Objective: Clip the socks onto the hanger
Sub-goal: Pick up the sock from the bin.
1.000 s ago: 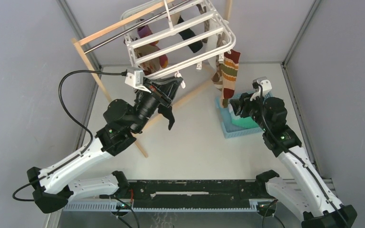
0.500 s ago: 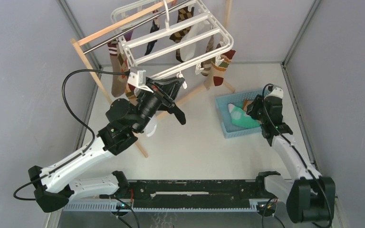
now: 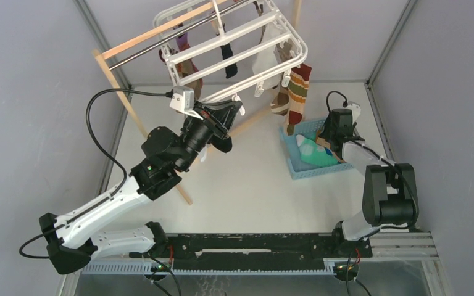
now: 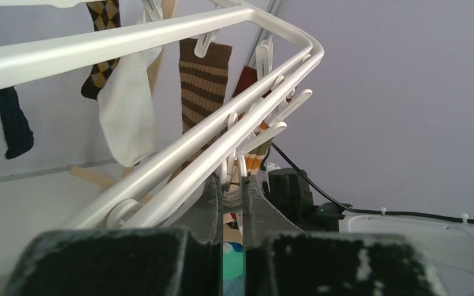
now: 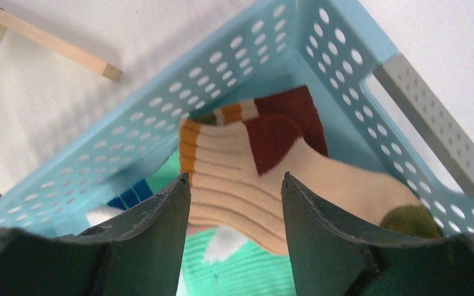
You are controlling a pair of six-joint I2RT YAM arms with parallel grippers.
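The white hanger (image 3: 234, 46) hangs from the wooden stand. My left gripper (image 3: 233, 110) is at its near edge. In the left wrist view my left gripper (image 4: 233, 180) is nearly shut, and its fingers pinch a white dangling clip (image 4: 242, 166) under the hanger's rail (image 4: 129, 37). My right gripper (image 3: 331, 139) is open and points down into the blue basket (image 3: 296, 168). In the right wrist view my right gripper (image 5: 236, 177) is open and straddles the tan, orange and maroon sock (image 5: 222, 154), which lies over the mint-green sock (image 5: 234, 271). The mint-green sock also shows from above (image 3: 311, 151).
Several socks hang from the hanger: a brown-striped one (image 3: 297, 92), a black one (image 3: 225, 52) and a white one (image 3: 265, 58). The wooden stand's pole (image 3: 142, 40) and legs (image 3: 160, 166) cross the back left. The basket wall (image 5: 191, 105) rings my right fingers.
The hanger has swung and its hanging socks have shifted. My right arm has folded back and its gripper has come down into the basket. My left gripper stays at the hanger's near edge.
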